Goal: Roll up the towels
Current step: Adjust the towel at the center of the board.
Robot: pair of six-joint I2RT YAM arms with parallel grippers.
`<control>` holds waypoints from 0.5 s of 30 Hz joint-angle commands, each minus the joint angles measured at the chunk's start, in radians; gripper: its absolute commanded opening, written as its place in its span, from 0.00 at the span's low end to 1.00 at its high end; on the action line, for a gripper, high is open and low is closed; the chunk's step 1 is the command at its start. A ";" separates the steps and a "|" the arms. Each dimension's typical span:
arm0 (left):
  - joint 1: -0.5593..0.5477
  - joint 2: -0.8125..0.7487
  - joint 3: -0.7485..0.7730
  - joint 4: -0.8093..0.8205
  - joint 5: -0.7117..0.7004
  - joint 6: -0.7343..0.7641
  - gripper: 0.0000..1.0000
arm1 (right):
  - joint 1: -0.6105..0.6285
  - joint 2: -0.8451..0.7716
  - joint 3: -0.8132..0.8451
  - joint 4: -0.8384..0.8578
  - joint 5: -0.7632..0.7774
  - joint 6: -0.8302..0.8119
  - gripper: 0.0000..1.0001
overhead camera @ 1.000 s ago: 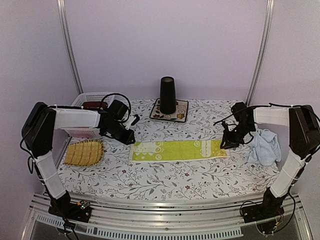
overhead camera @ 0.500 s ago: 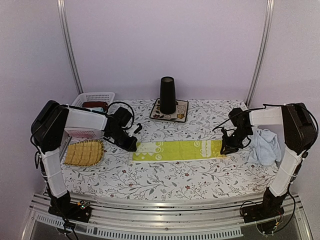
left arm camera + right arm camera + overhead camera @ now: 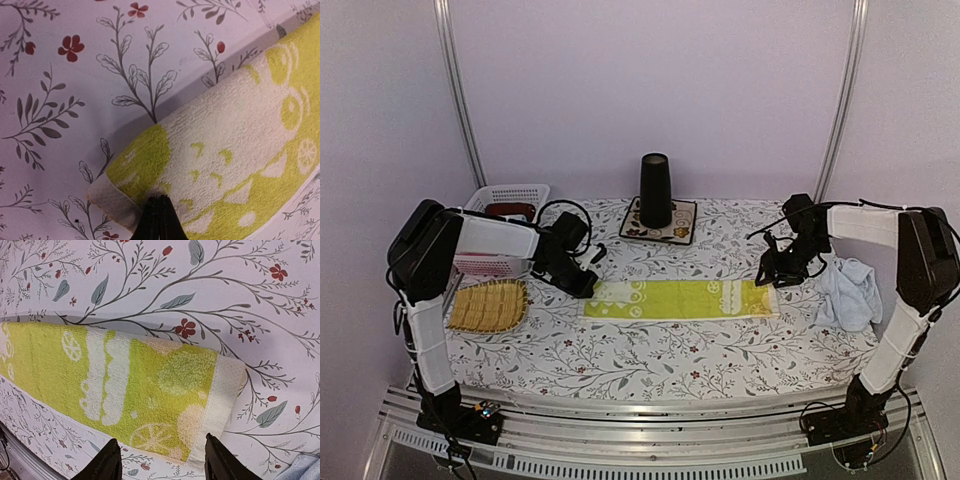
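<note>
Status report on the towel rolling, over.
Left gripper shut on yellow-green towel, left end. Right gripper open over right end. Light blue towel crumpled aside. Nothing blocking.

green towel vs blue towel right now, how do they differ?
Pose: the green towel lies spread as a long flat strip; the blue towel is a crumpled heap. Look: green is patterned, blue plain. Handling: the left gripper pinches the green towel's curled end, the open right gripper hovers over its other end; blue is untouched. Both sit on the flowered tablecloth.

Closed end effector (image 3: 159, 204) pinches yellow-green towel (image 3: 225, 150) edge.
</note>
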 commanded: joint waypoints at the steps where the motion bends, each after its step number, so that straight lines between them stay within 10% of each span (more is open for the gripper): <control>1: 0.046 0.025 -0.034 -0.059 -0.116 0.036 0.02 | -0.034 -0.075 -0.014 -0.014 -0.014 0.027 0.59; 8: 0.095 -0.009 -0.047 -0.062 -0.147 0.051 0.05 | -0.050 -0.129 -0.155 0.086 -0.066 0.134 0.62; 15: 0.057 -0.054 0.001 -0.041 -0.091 0.045 0.54 | -0.049 -0.163 -0.266 0.202 -0.148 0.264 0.63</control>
